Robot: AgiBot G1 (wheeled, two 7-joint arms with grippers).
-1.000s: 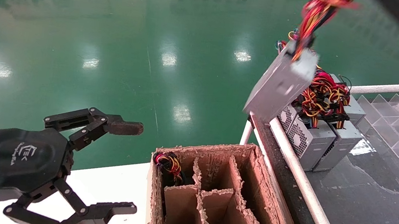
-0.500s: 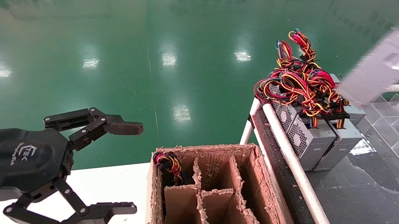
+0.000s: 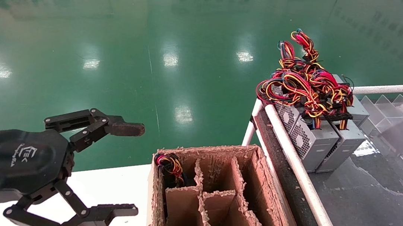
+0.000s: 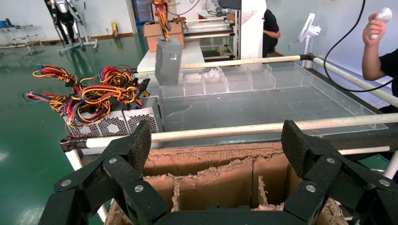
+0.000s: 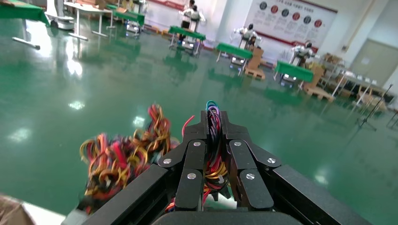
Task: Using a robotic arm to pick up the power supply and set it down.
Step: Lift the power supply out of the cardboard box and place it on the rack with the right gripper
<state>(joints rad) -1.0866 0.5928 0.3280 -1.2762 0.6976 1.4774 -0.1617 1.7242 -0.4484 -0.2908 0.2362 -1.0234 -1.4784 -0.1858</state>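
Right wrist view: right gripper [image 5: 213,161] clamped on wire bundle [image 5: 213,140]; left wrist view: power supply [image 4: 168,61] hangs from it, airborne above far edge of surface [image 4: 263,105], over clear bins [image 4: 225,82]. Pick-up done; set-down left. Left gripper [image 3: 104,168] spread wide, idle beside cardboard box [image 3: 215,197].

- The left gripper [image 4: 213,154] is beside the cardboard box [image 4: 220,176], fingers spread wide apart.
- Beyond the box runs a white rail [image 4: 244,129].
- Stacked grey units [image 4: 110,123] with tangled coloured wires [image 4: 87,93] sit just past the rail.
- The power supply [image 4: 168,60] dangles by its wires above the clear trays [image 4: 234,79], further beyond the box.
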